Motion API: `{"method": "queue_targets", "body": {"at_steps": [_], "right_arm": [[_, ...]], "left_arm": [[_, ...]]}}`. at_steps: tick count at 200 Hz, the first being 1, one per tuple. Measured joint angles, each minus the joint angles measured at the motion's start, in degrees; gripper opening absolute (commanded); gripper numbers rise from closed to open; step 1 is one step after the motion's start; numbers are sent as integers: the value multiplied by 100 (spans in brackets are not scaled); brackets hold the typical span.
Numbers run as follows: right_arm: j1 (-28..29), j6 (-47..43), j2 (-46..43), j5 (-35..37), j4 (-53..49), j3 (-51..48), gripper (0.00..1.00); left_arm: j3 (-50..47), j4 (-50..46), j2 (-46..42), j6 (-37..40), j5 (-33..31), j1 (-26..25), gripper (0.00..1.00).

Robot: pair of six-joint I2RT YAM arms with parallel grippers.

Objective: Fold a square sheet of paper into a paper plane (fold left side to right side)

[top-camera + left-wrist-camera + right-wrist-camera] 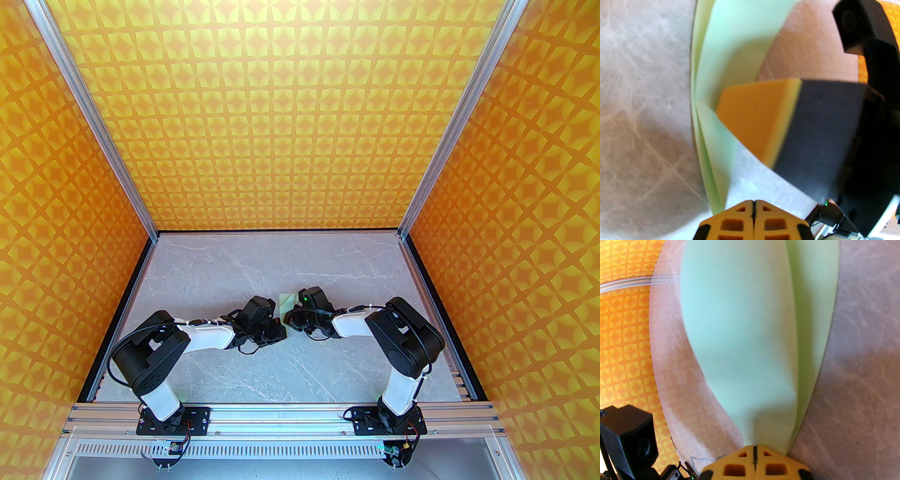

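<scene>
The square sheet of paper point(287, 300) lies on the marble-look table point(211, 272) just below the middle of the top view, a small mint corner showing where the two arms meet. The step in hand looks like the left-over-right fold. To do it well, the raised flap wants carrying across in a low arc until its free edge meets the opposite edge squarely, with the lower layer held against sliding. Only then should it be pressed flat along the crease.

The right wrist view shows what the top one hides. At the bottom of the frame the right gripper point(754, 449) has its fingers pressed together, with the square sheet of paper point(740, 333) tapering into their tip — apparently pinched. Its upper layer bows above a flatter layer toward the right of the frame.

The left wrist view gives the side-on look: several layers fan out from a crease at centre-left, with the right gripper point(721, 103) lying orange-tipped against them. The left gripper point(753, 207), at the bottom edge, is closed too — whether any paper sits in its seam cannot be told.
</scene>
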Motion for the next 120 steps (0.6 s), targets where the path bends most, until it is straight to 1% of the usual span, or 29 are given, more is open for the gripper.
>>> {"method": "queue_targets", "body": {"at_steps": [40,120], "right_arm": [[-4,0,0,-4,0,0,0],[-17,-13,0,-55,9,-2,0]], "left_arm": [[15,-111,83,109,-129,0,0],[17,-136,118,170,-155,22,0]]}}
